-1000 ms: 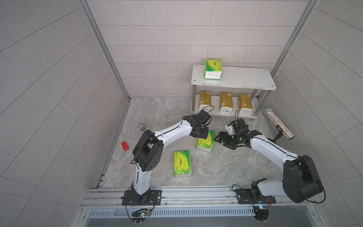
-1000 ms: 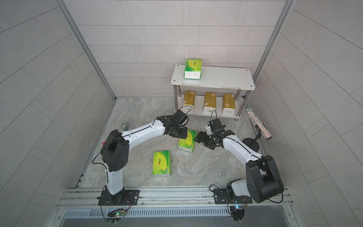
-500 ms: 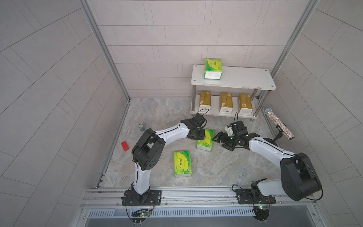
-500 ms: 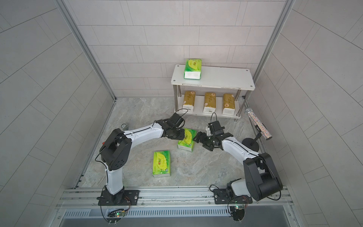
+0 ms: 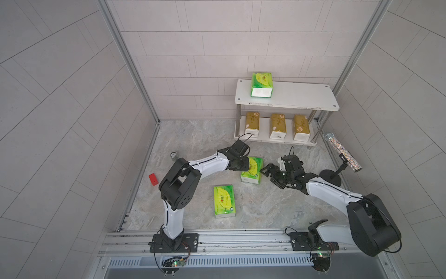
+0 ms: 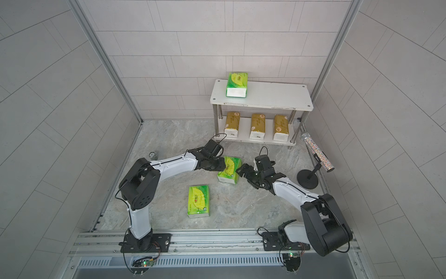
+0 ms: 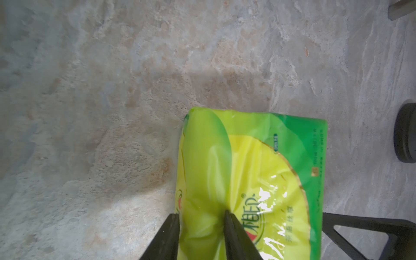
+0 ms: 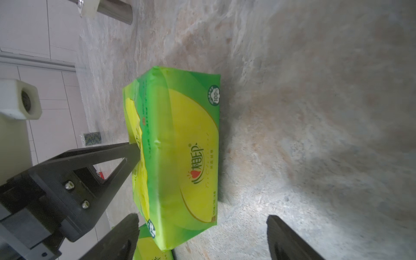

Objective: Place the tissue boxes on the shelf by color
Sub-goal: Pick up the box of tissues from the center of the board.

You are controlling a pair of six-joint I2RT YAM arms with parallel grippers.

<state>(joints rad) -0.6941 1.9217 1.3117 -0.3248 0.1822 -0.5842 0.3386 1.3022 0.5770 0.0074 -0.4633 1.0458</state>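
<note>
As the left gripper [image 7: 200,213] is finishing its close over the last second, we are logging it as pinching a raised fold of wrapper on one green pack [image 5: 253,170]; that pack is lying on the stone floor [image 5: 193,135] between the two arms, in roughly the same spot as in the earlier top views, and we are not seeing it lifted yet; the right gripper [image 5: 267,171] is widening over that same second and is now standing spread just beside the pack, with nothing between its jaws in the right wrist view; whether it was gripping the pack before, we cannot tell; we are reading this as the left arm taking charge of the pack while the right is letting it be; a second green pack [image 5: 224,200] is lying flat nearer the arm bases, untouched; a third green pack [image 5: 261,84] is already sitting on the top board of the shelf [image 5: 301,99], at the end nearer the left arm; three gold packs [image 5: 278,125] are lining the lower board; so we are judging gold done and green one of three; we are flagging the film-only pinch as likely to slip.
</note>
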